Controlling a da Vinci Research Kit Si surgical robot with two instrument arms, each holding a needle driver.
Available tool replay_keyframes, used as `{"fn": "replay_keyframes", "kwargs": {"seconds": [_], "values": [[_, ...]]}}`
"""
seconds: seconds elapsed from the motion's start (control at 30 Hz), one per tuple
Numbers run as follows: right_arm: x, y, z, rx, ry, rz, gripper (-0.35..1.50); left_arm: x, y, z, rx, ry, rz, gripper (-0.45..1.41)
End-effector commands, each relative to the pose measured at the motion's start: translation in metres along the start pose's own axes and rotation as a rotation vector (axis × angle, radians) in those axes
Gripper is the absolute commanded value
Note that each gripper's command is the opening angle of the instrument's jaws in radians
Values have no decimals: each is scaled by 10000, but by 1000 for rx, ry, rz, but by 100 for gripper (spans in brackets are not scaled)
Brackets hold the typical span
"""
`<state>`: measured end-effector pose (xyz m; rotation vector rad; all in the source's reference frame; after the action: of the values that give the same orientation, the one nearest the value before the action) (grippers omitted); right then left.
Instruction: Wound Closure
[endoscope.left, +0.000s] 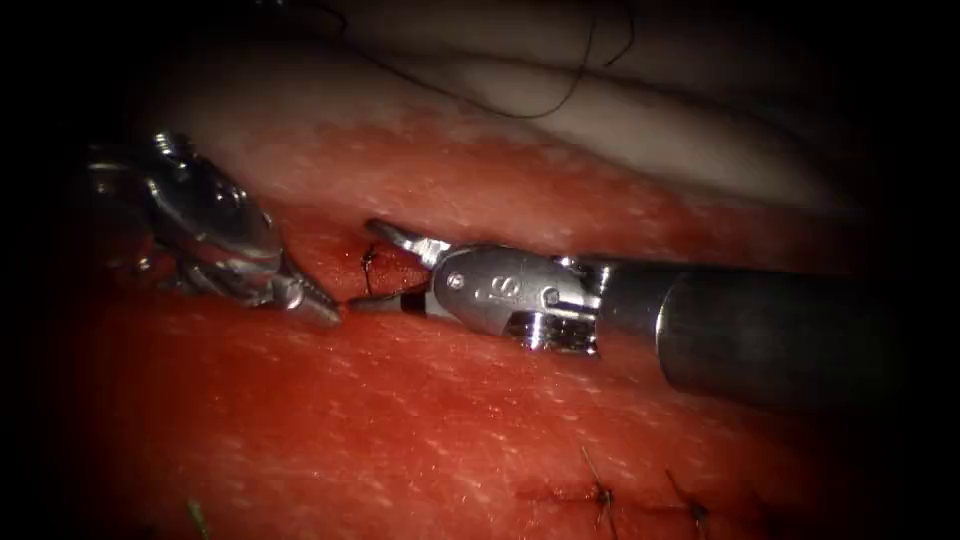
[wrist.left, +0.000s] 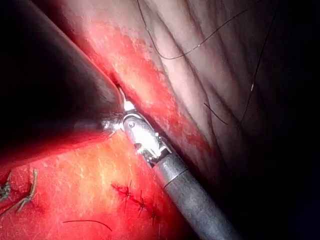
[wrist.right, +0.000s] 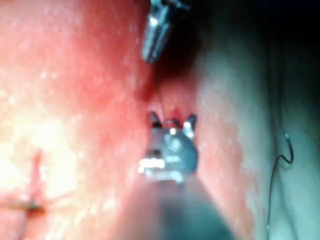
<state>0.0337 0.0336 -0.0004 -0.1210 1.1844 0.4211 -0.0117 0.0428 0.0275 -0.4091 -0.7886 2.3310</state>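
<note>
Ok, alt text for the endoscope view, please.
The right tool reaches in from the right with open jaws astride a dark thread standing up from the cut in the red tissue. The left tool points its tip at the same spot. Finished stitches sit lower right.

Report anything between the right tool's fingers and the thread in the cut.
Nothing visible: the right tool holds open, empty fingers astride the thread in the cut. The left tool, shut on nothing visible, lies just left.

Surgical practice bench: sutured tissue (endoscope.left: 420, 420)
</note>
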Motion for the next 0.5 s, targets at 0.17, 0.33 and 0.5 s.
{"fn": "replay_keyframes", "kwargs": {"seconds": [0.17, 0.33, 0.5], "values": [[-3, -5, 9, 56, -21, -83, -11, 0, 3, 7, -1, -1, 10, -35], [-5, -3, 6, 94, -15, -112, -35, -3, 4, 6, -2, 1, 10, -35], [-5, 0, 5, 100, -22, -129, -35, -11, 5, -1, -5, 0, 17, -35]]}}
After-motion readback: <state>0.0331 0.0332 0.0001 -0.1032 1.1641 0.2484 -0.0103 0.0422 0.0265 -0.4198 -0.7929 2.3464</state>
